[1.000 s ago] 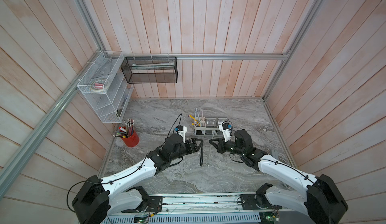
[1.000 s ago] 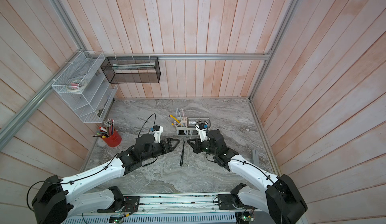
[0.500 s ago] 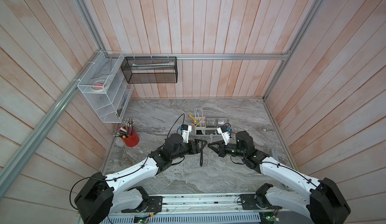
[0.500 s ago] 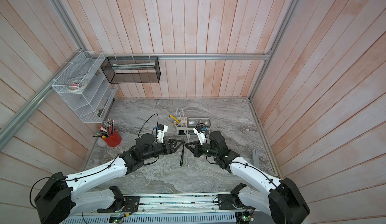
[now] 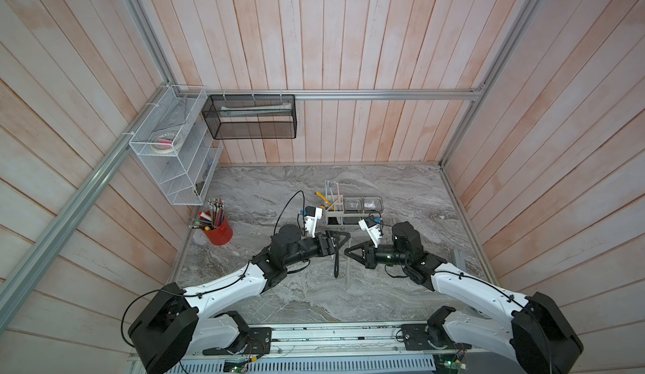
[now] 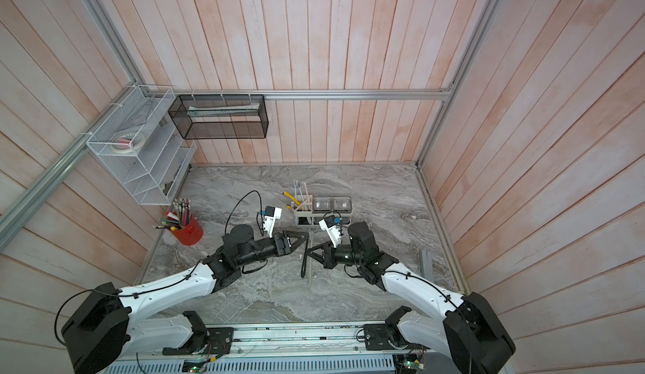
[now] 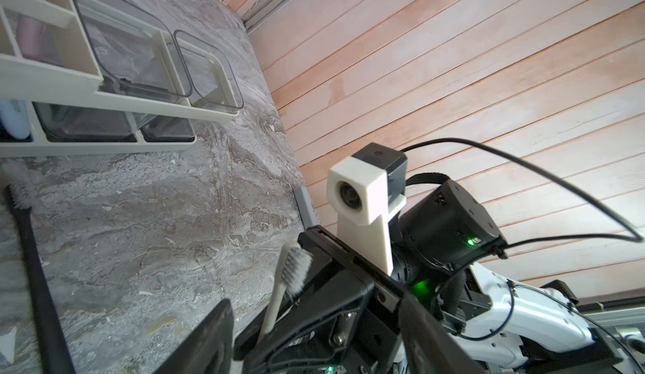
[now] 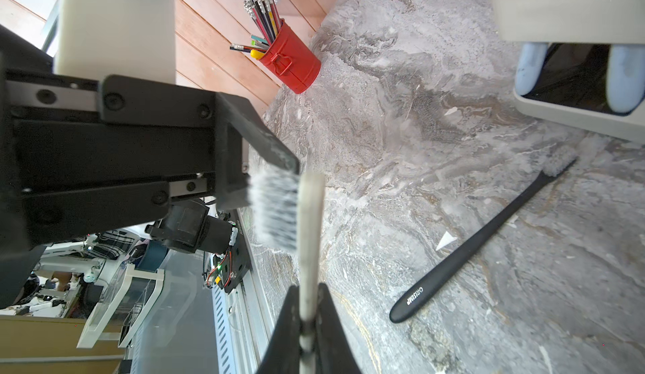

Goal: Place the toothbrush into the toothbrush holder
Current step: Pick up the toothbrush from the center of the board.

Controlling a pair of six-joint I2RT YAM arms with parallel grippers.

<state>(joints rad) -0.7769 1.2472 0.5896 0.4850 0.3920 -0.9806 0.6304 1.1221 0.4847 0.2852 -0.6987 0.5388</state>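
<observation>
Your right gripper (image 8: 307,286), clamped shut on the cream toothbrush (image 8: 310,222), is near your left gripper (image 5: 343,241), whose open jaws hold nothing. This is probably a handover, just short of the toothbrush holder (image 5: 343,216).

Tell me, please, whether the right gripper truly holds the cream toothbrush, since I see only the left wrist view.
Observer: Yes; the right wrist view shows the right gripper shut on the handle of the cream toothbrush.
Operator: How close is my side to it?
Observer: The left gripper is open, with one of its fingers close beside the bristles.
Operator: What stands outside my frame?
Observer: A red cup of pens, far to the left, well apart from the toothbrush holder.
</observation>
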